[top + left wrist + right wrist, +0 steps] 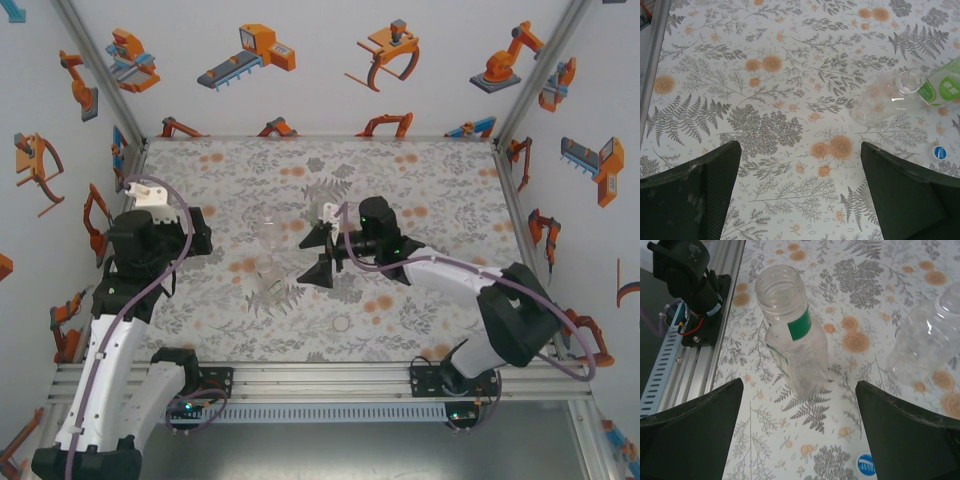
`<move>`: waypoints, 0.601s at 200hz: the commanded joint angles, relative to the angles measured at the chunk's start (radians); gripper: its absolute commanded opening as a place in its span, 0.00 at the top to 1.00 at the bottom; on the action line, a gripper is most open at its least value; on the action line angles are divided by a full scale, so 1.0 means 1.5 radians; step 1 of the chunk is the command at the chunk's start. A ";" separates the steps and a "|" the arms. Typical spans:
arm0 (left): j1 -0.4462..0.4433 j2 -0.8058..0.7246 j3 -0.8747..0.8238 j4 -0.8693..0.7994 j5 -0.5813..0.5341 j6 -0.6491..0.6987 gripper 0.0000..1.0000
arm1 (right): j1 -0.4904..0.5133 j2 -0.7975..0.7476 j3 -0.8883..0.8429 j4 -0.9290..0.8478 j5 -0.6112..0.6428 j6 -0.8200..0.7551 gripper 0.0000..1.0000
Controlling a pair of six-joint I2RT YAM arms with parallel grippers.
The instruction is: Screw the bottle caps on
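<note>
I'm watching the right gripper hanging with jaws apart and holding nothing, the blue cap lying on the table just beside one finger, an uncapped bottle standing just ahead of the gap, and the left gripper gaping wide too.

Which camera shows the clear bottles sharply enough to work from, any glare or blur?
Top external: even light, but the clear bottles nearly vanish against the patterned cloth. Left wrist: sharp, small glints on the colourless bottle. Right wrist: labelled bottle soft from motion blur.
</note>
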 commanded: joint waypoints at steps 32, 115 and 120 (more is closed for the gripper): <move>0.009 -0.021 -0.014 0.000 0.000 0.015 0.03 | 0.029 0.128 0.110 0.089 -0.065 -0.035 0.14; 0.015 -0.017 -0.013 -0.003 0.001 0.014 0.03 | 0.065 0.236 0.189 0.140 -0.154 -0.008 0.14; 0.016 -0.015 -0.013 -0.003 0.002 0.013 0.03 | 0.067 0.240 0.191 0.143 -0.153 -0.008 0.14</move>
